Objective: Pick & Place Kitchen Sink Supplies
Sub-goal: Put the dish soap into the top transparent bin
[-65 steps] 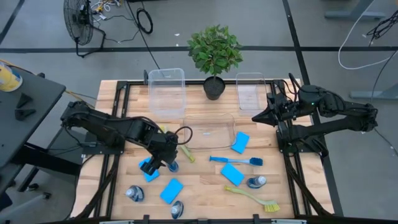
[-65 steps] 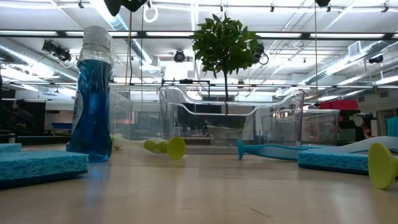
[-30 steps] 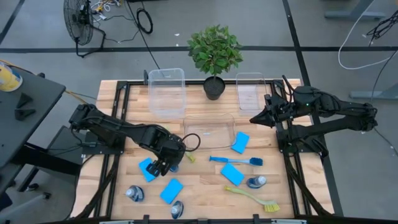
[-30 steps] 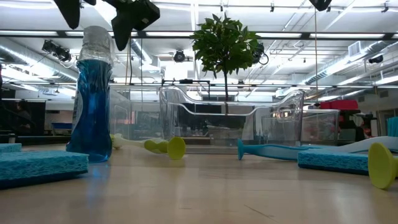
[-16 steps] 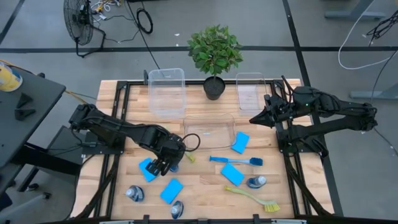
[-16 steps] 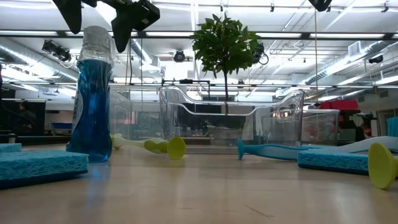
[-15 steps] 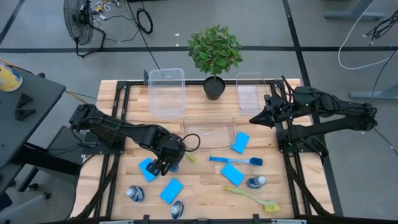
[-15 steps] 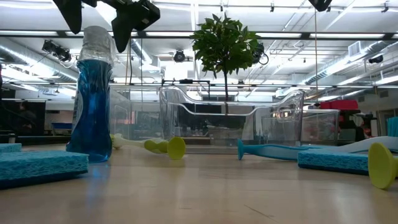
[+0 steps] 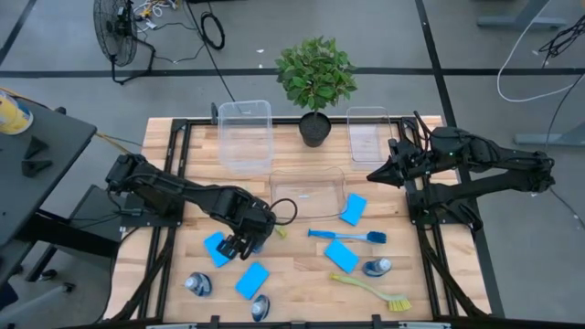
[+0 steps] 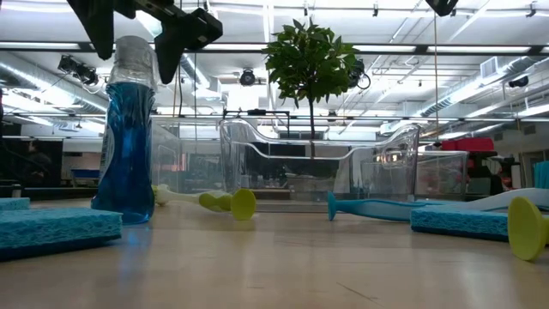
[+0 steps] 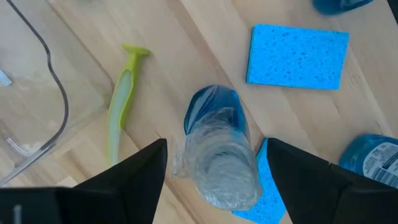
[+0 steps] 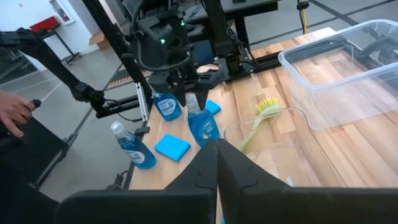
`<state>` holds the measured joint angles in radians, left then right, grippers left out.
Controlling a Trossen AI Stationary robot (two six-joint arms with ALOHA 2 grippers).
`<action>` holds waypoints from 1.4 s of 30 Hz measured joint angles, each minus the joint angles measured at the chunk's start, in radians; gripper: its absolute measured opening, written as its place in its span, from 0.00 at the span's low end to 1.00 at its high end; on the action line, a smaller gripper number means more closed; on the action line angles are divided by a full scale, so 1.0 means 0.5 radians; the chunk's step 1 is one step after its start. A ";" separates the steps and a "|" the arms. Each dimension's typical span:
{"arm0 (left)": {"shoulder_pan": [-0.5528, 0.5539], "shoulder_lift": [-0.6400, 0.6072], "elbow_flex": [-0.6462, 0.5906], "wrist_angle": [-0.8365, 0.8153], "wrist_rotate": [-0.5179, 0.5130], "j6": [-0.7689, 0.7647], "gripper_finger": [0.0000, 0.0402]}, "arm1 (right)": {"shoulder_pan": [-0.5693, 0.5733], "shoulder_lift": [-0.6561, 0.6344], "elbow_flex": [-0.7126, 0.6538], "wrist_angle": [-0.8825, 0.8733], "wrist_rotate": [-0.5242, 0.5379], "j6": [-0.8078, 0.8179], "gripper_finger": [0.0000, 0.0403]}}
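My target is the small clear bottle of blue liquid standing upright on the wooden table, and my left gripper is directly over its clear cap, one dark finger on either side. I have the jaws spread wide, with a gap on each side of the cap, so nothing is held. In the low view the fingertips hang level with the cap of the bottle without touching it. Just beside the gripper, a blue sponge pokes out from behind the bottle's base (only a corner of it shows in the left wrist view). A little farther out, a second sponge lies flat, and a yellow-green brush handle lies on the gripper's other side, next to the rim of a clear bin. Another bottle stands upright nearby. From above I see more scattered past the bin from the gripper: a blue dish brush, two sponges, a bottle and a yellow-green brush. My right gripper waits, closed and empty, well apart at the far right side of the table near a potted plant.
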<state>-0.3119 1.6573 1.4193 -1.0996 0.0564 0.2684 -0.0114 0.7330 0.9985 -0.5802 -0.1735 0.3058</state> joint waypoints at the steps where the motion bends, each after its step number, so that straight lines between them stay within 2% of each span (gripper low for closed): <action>1: 0.000 0.000 0.000 -0.003 0.003 0.001 0.68 | 0.000 0.000 0.000 0.000 0.000 0.000 0.01; 19: 0.001 0.001 0.000 -0.041 0.050 0.010 0.36 | 0.000 0.000 0.000 -0.001 0.000 -0.002 0.01; 33: 0.001 0.001 0.014 -0.030 0.036 -0.095 0.35 | 0.000 0.000 0.000 -0.001 0.000 -0.007 0.01; 42: 0.013 0.003 0.299 -0.102 -0.025 -0.078 0.35 | 0.000 0.000 0.000 0.006 0.001 -0.068 0.01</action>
<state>-0.3055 1.6588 1.5690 -1.1505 0.0438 0.2295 -0.0116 0.7330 0.9985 -0.5772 -0.1732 0.2720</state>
